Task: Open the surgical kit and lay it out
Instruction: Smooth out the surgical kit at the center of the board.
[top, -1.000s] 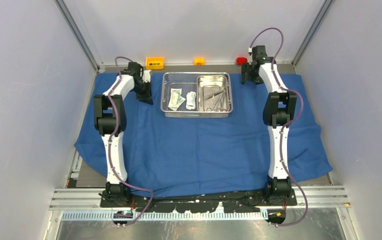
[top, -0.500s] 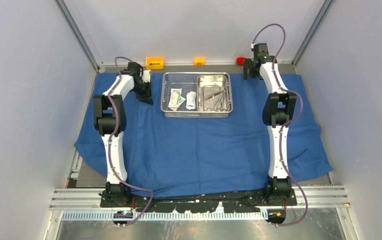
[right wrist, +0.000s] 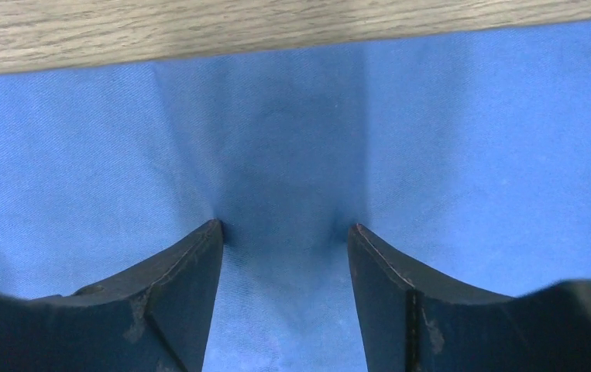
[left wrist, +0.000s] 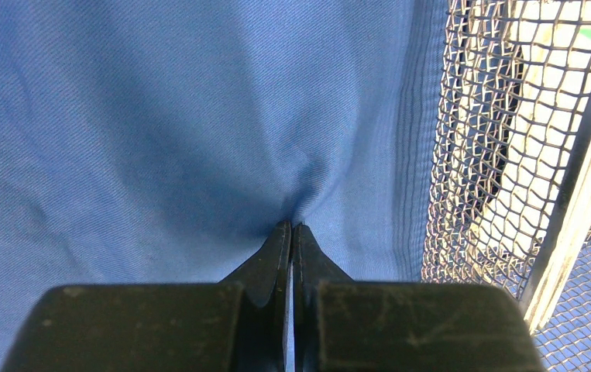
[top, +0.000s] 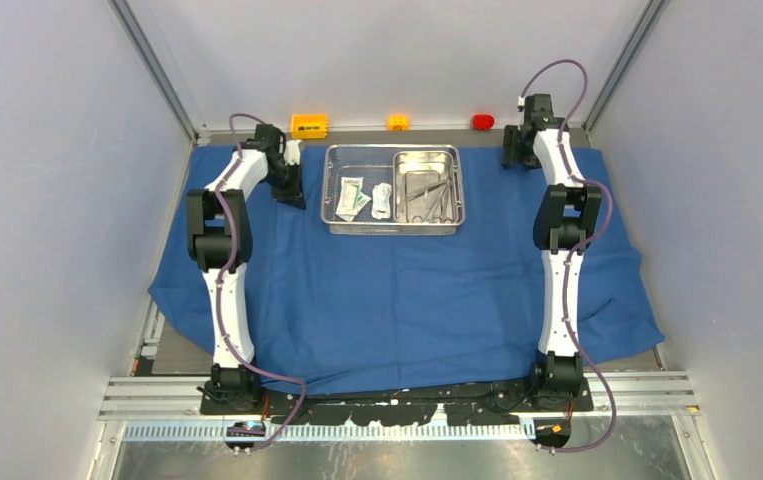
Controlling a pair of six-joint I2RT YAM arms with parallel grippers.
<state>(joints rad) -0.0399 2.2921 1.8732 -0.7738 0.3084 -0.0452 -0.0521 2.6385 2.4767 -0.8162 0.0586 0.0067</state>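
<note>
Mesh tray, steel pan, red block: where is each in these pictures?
mesh tray (top: 392,230), top view, on its near rim.
steel pan (top: 425,154), top view, on its far rim.
red block (top: 483,122), top view, on its middle.

The blue cloth wrap (left wrist: 160,116) is matt, finely woven twill — softly creased. The mesh tray (left wrist: 470,155) is bright steel wire, the steel pan (top: 425,158) glossy, the table edge (right wrist: 276,27) pale wood-grain.

Even, diffuse overhead light; soft shadows pool on the blue cloth (right wrist: 292,178); wrist views sharp, near foreground slightly blurred.
</note>
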